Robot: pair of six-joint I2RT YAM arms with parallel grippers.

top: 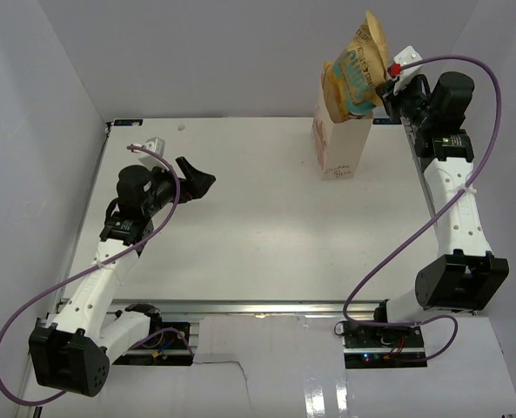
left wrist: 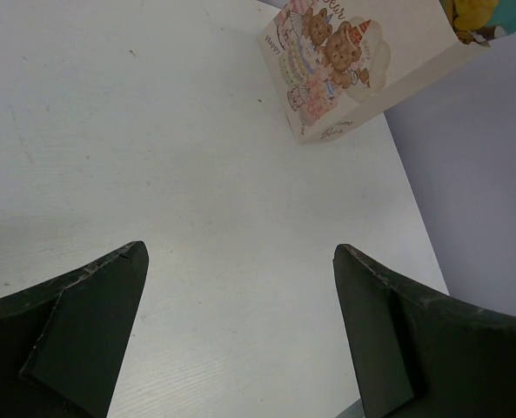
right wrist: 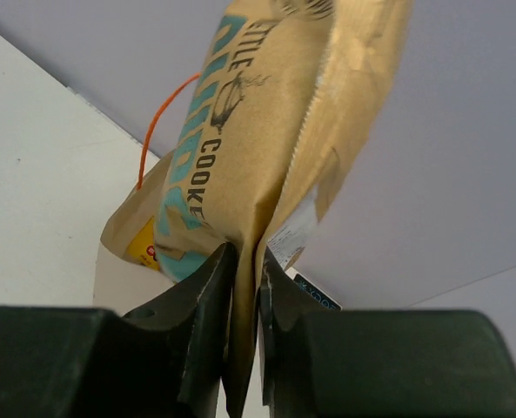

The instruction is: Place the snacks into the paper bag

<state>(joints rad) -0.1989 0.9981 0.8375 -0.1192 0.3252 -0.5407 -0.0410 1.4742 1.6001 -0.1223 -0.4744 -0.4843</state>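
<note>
White tabletop (top: 258, 235), boxed in by pale walls, forms the work surface. At its far right side hangs the large crinkled yellow-tan chips bag with blue lettering (top: 359, 65). It is upright, with its lower end sunk into the open mouth of the tall cream paper bag with a pink bear print on its side (top: 340, 148), and most of it stands above the rim. A thin red-orange loop handle (right wrist: 156, 122) arches beside it.

The right gripper (top: 386, 87) pinches the chips bag's crimped side seam, its dark fingers (right wrist: 207, 305) pressed nearly together with only the wrapper between them. No small packets show on the table; whether any lie inside the paper bag cannot be told. The left gripper (top: 197, 180) hovers well apart over the table's left half, spread wide and holding nothing.

I judge the step in hand to be lowering the chips bag. The next move calls for a straight descent that clears the rim without tipping the light paper bag, then a release.
</note>
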